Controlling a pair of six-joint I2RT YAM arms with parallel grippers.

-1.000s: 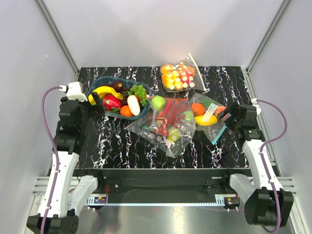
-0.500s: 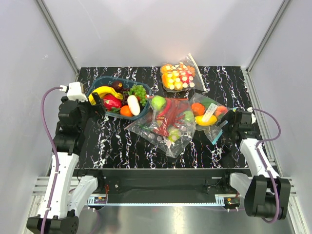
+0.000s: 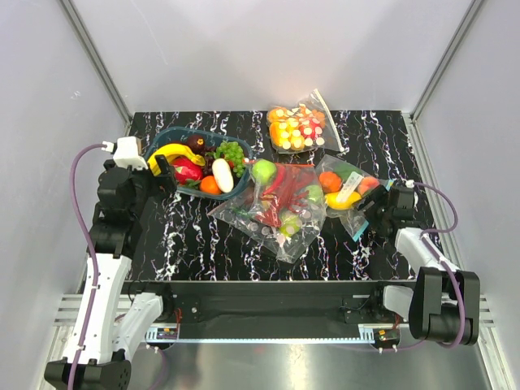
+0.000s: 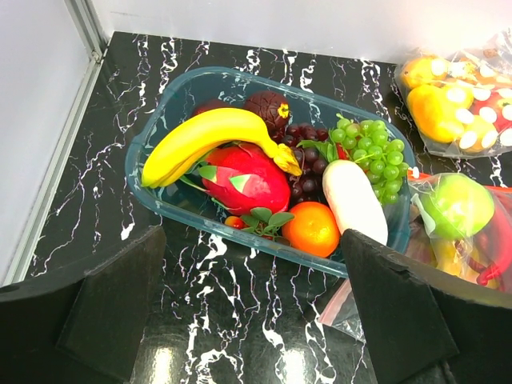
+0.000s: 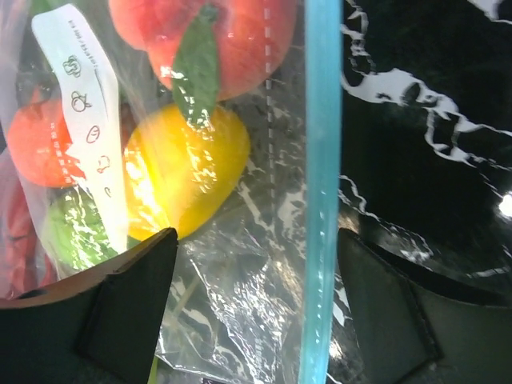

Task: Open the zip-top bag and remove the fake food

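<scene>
The zip-top bag (image 3: 348, 195) lies flat at the right of the table, its teal zipper strip (image 3: 363, 221) along the near-right edge. Inside are the fake food: an orange (image 3: 330, 181), a yellow mango (image 3: 343, 200) and a peach (image 3: 367, 184). My right gripper (image 3: 376, 213) is open and low over the zipper edge. In the right wrist view the strip (image 5: 322, 200) and clear plastic lie between its spread fingers (image 5: 128, 296), with the mango (image 5: 180, 172), peach (image 5: 216, 40) and a green fruit (image 5: 72, 232) beyond. My left gripper (image 3: 158, 175) is open and empty over the table.
A teal bin (image 4: 264, 252) of fruit sits at the back left, just beyond the left fingers. A larger clear bag with red peppers (image 3: 280, 203) lies mid-table, touching the zip-top bag. A small bag of orange and red-white pieces (image 3: 299, 128) lies at the back.
My right arm has swung left and down, bringing its open gripper onto the zipper edge of the bag. The left arm and the bags have not moved.
</scene>
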